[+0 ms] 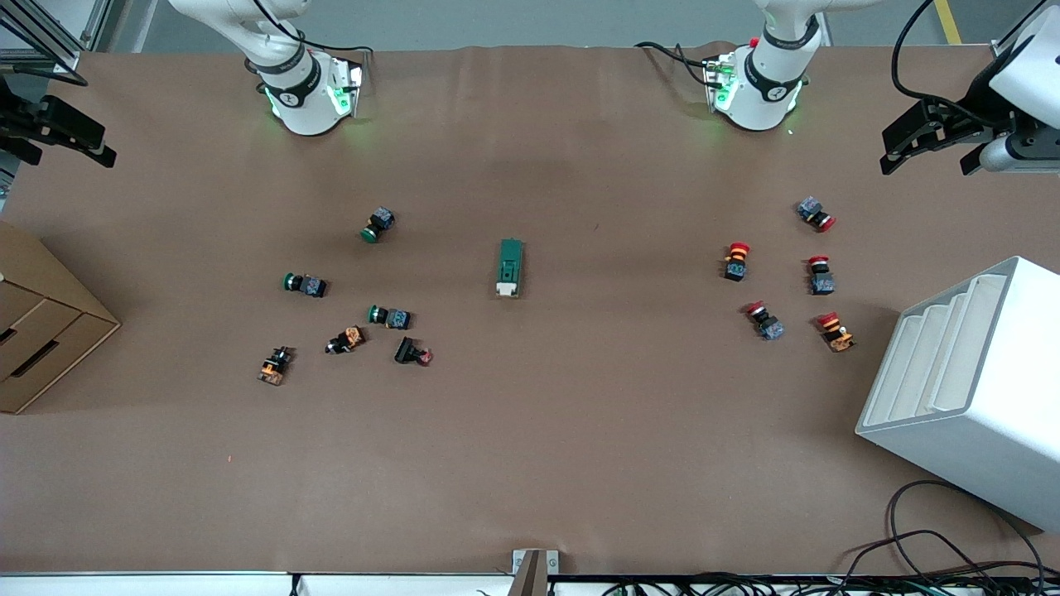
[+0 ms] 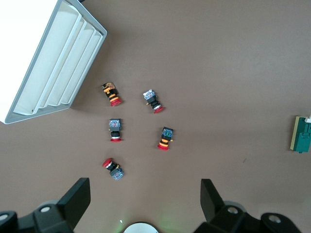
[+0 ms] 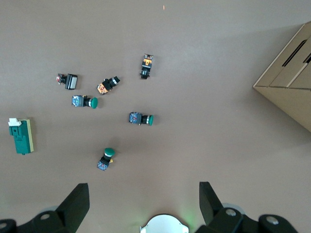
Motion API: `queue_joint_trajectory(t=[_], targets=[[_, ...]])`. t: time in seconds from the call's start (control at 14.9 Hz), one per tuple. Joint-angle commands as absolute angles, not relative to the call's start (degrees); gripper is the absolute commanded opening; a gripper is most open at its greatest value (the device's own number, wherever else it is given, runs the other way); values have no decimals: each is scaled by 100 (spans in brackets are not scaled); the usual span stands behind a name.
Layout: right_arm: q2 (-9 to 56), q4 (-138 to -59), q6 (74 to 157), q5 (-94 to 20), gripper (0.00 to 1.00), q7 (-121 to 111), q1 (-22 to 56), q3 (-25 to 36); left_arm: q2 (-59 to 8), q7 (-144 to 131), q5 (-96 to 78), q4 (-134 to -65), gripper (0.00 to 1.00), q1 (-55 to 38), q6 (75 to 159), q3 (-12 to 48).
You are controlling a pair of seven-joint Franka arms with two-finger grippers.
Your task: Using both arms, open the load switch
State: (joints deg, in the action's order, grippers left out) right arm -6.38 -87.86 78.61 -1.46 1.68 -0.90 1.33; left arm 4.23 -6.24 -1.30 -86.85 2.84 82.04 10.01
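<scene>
The load switch [image 1: 510,266] is a dark green block with a white end. It lies alone at the table's middle, white end toward the front camera. It also shows at the edge of both wrist views: load switch [image 2: 303,134], load switch [image 3: 21,137]. My left gripper [image 1: 929,145] hangs high over the left arm's end of the table, open [image 2: 144,199], nothing between its fingers. My right gripper [image 1: 62,141] hangs high over the right arm's end, open [image 3: 143,201] and empty. Both are well apart from the switch.
Several red-capped push buttons [image 1: 778,281] lie toward the left arm's end, beside a white slotted rack [image 1: 977,389]. Green-capped and orange-bodied buttons [image 1: 348,306] lie toward the right arm's end, near a cardboard drawer box [image 1: 41,331]. Cables [image 1: 952,546] run along the front edge.
</scene>
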Motion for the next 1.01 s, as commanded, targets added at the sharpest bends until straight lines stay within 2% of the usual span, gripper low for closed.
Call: queue_joint_trajectory(t=[0.0,0.47,0.74,0.94], targets=[[-415,-8431,7831,-167,100,185,-176,70,387,-589,-44,-8578,100,290,8174,1020],[-352,-8358,7796,-185,100,185,-193,79,334,-633,-132,-8569,100,133,8218,1072],[-282,-8402,7901,-149,100,264,-211,97,202,-755,-351,-8569,100,-263,8410,1415],[-185,-8402,7910,-158,100,648,-106,70,106,-1473,-282,-8569,100,-360,8508,1923]])
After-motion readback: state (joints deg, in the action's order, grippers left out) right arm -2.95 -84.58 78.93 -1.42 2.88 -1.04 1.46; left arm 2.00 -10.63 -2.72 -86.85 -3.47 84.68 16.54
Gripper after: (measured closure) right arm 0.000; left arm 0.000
